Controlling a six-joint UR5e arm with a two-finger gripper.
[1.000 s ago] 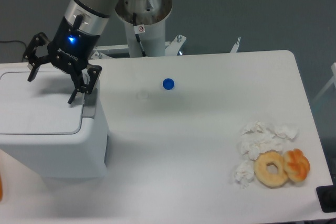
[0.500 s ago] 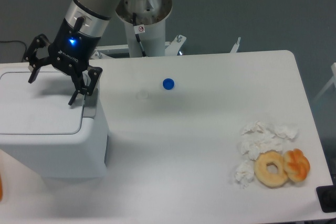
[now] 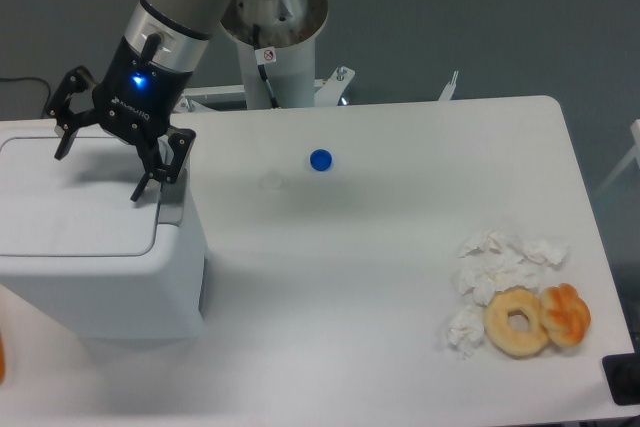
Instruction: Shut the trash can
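Note:
The trash can [image 3: 110, 277] is a large white boxy bin at the left of the table. Its flat white lid [image 3: 70, 197] lies down flat on top, with a grey latch tab [image 3: 170, 209] at the lid's right edge. My gripper [image 3: 97, 169] hangs just above the lid's back right part. Its black fingers [image 3: 150, 175] are spread wide apart and hold nothing. One finger points down close to the grey tab.
A blue bottle cap [image 3: 320, 159] and a clear cap [image 3: 271, 182] lie mid-table. Crumpled white tissues [image 3: 500, 267], a plain doughnut [image 3: 517, 322] and a glazed pastry [image 3: 566, 314] lie at the front right. The robot's base column [image 3: 275, 37] stands behind the table.
The gripper has stayed still above the lid. Nothing else has moved.

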